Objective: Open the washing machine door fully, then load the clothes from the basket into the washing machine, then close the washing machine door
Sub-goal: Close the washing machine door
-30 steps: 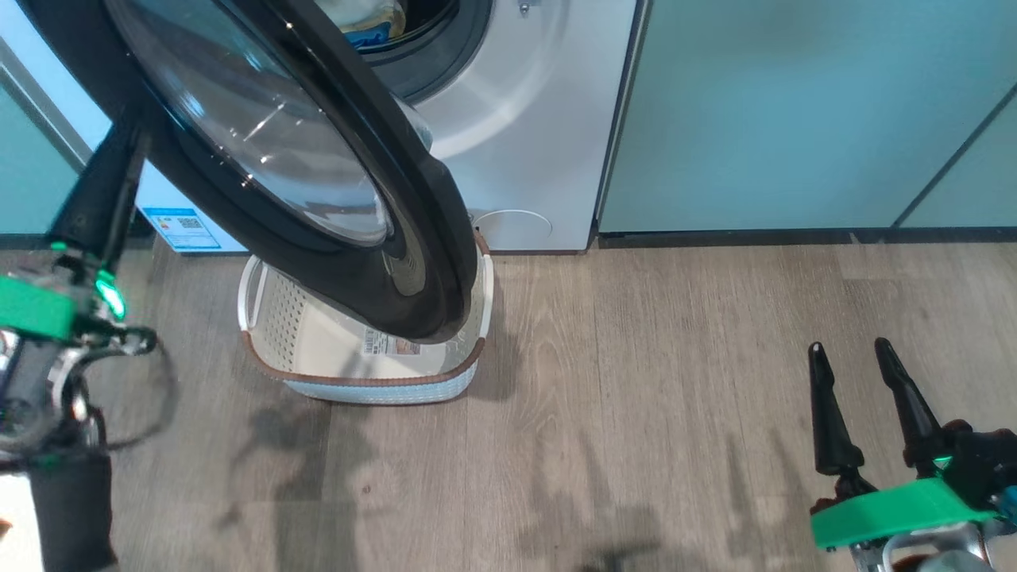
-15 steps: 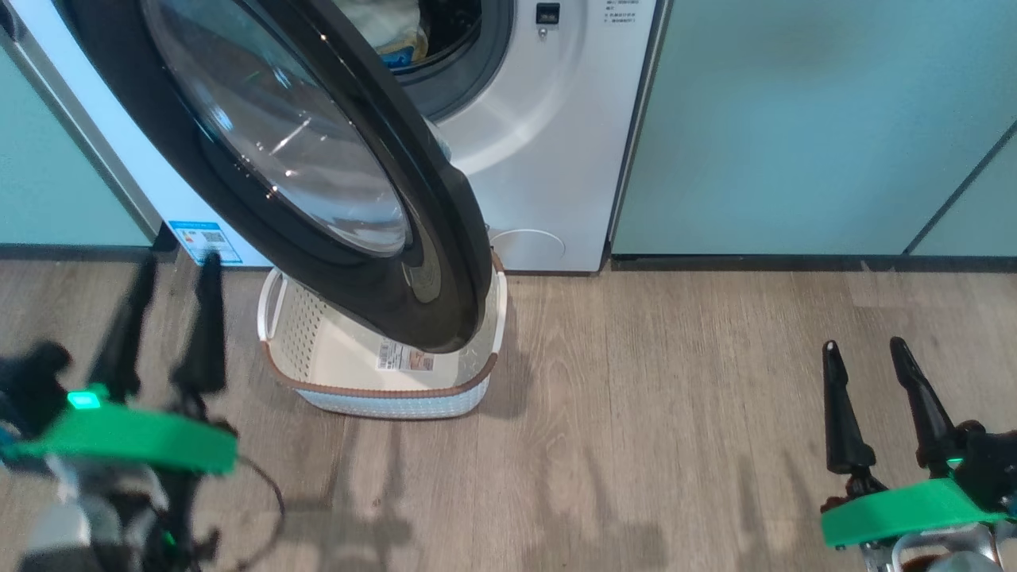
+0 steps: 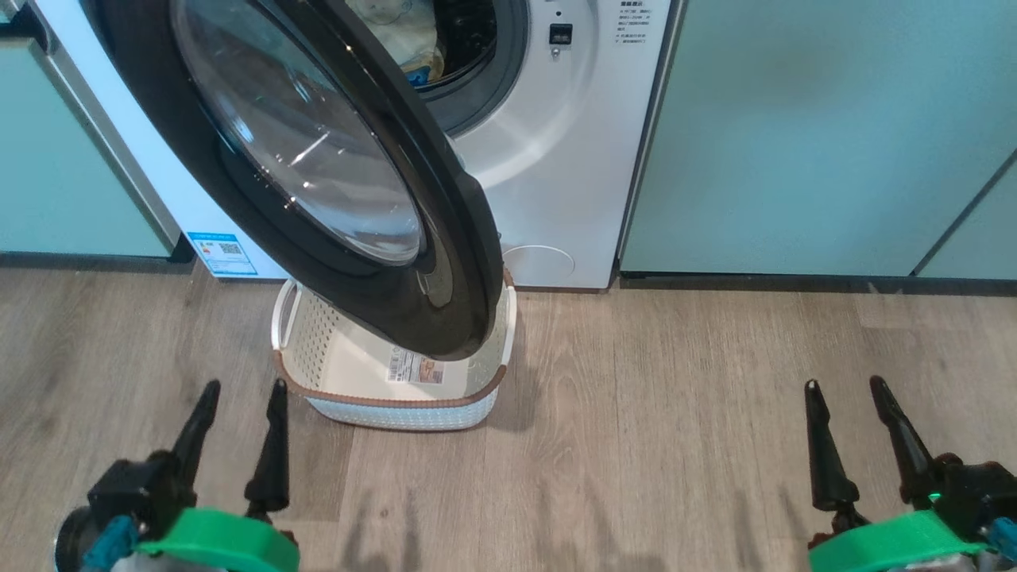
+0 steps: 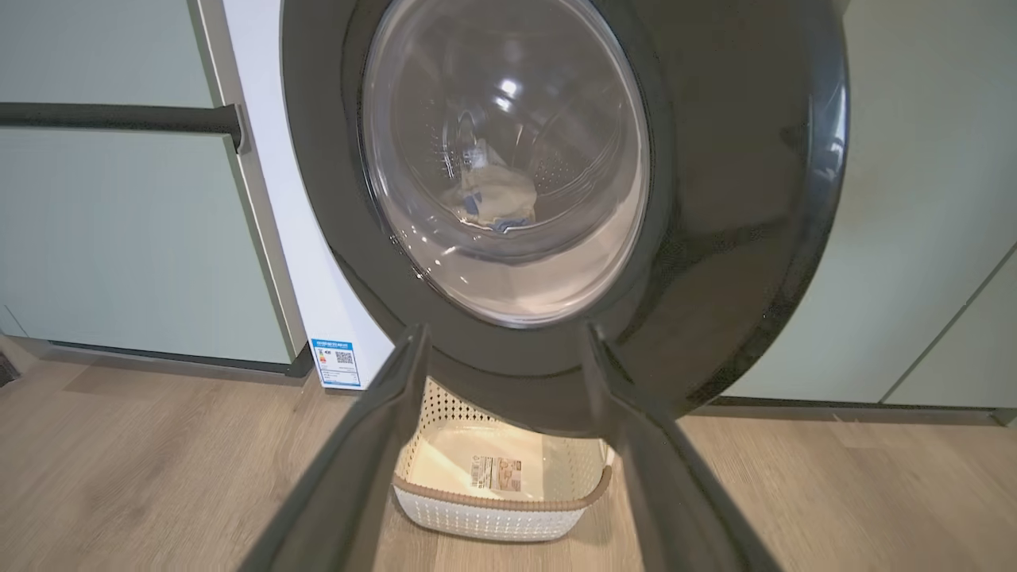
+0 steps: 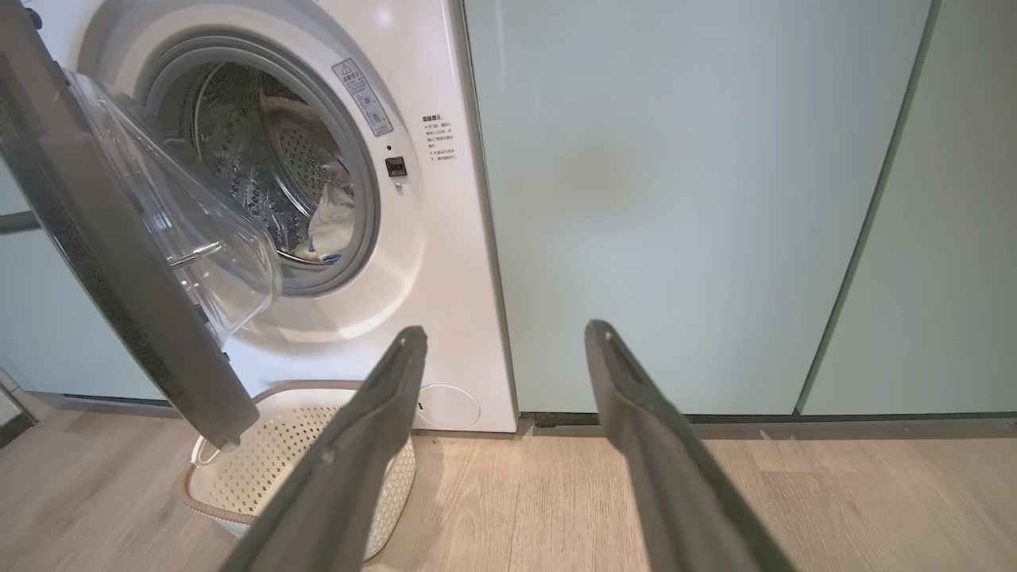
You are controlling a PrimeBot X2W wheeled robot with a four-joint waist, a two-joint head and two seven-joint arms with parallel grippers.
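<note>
The washing machine [image 3: 556, 159] stands with its black, glass-bowled washing machine door [image 3: 318, 183] swung partway out over the basket [image 3: 397, 401]. The clothes [image 3: 397, 32] lie inside the drum; the clothes [image 5: 330, 222] rest at the front of the opening, and the clothes [image 4: 496, 199] show through the door's glass. The cream basket [image 4: 493, 520] holds just a label on its bottom. My left gripper [image 3: 245, 385] is open, low on the left, short of the basket. My right gripper [image 3: 844, 384] is open at the lower right, far from the machine.
Pale-green cabinet doors [image 3: 794, 135] flank the machine on the right, and another cabinet [image 4: 119, 238] with a dark bar handle stands on the left. A blue-and-white sticker [image 3: 222, 253] marks the machine's lower corner. Wooden floor [image 3: 651, 445] stretches between my grippers.
My left arm has come down from beside the door's left edge to the lower left, fingers pointing up. The head camera has shifted, so the whole scene sits lower. The door's angle looks unchanged.
</note>
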